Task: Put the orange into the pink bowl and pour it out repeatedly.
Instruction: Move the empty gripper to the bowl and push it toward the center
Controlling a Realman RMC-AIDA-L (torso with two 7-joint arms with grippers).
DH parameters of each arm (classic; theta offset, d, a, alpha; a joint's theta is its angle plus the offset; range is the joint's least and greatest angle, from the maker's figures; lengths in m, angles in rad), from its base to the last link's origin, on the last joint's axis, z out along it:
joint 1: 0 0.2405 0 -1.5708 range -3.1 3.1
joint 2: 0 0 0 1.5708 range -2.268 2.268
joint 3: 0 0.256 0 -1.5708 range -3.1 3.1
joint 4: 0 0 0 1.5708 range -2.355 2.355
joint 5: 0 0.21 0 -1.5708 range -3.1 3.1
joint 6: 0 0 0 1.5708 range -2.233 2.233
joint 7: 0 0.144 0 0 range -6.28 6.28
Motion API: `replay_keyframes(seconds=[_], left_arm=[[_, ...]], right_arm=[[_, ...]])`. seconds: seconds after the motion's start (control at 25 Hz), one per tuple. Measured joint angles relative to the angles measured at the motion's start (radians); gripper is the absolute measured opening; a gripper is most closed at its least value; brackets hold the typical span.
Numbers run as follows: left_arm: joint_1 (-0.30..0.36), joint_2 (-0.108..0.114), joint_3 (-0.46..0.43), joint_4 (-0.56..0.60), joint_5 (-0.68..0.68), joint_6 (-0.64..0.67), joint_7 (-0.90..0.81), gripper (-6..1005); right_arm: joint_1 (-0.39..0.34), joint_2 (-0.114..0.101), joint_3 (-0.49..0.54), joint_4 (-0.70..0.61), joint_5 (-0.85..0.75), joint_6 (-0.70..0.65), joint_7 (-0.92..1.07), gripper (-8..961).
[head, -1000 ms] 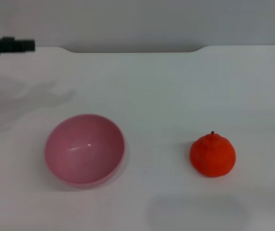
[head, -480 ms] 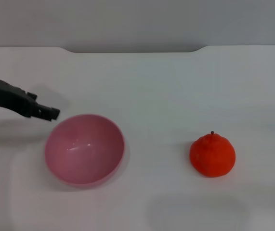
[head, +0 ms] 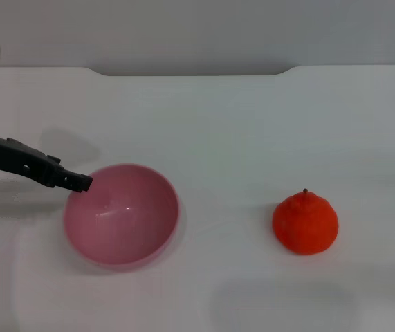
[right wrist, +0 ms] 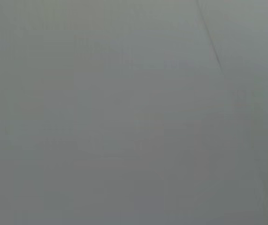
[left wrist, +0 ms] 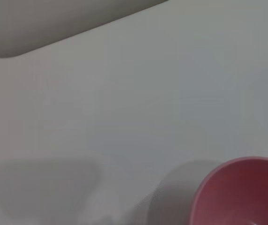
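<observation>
Left pincer (head: 79,182) reaches in from the tabletop's left edge; its dark tip sits at the far-left rim of the pink bowl (head: 121,214), at or just over it. Only one dark tip shows in the head view, and the left wrist view shows no fingers, so whether the pincer is released or clenched: cannot tell. Right pincer not in view; its wrist camera shows only blank grey surface.

Pink bowl: upright, empty, left of the tabletop (head: 239,138) centre, toward the near edge. Orange (head: 306,223): on the tabletop well apart from the bowl, toward the right edge, stem nub up, untouched.

Step in hand, as judged: left arm closing on the bowl rim, to steady or grasp it. To do it well, straddle the thin wall with one finger inside and one outside, squarely on the rim. The plastic looks glossy and light, so a glancing contact may skid or tip the bowl. Grip the left side so the opening stays free for the orange coming from the right.

Versus half a second ago: pincer tip has moved slightly lower and nearer the rim, from just beside it to overlapping it. Bowl and orange unmoved.
</observation>
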Motion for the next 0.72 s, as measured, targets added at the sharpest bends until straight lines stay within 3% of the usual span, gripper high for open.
replay_keyframes(seconds=[0.32, 0.72], left_arm=[[-0.015, 0.004, 0.004, -0.108, 0.004, -0.048, 0.016, 749], [-0.02, 0.003, 0.039, -0.151, 0.022, -0.081, 0.009, 744]], right_arm=[[-0.002, 0.001, -0.001, 0.005, 0.0, -0.019, 0.0, 543], [0.0, 0.0, -0.001, 0.013, 0.0, -0.024, 0.0, 537]])
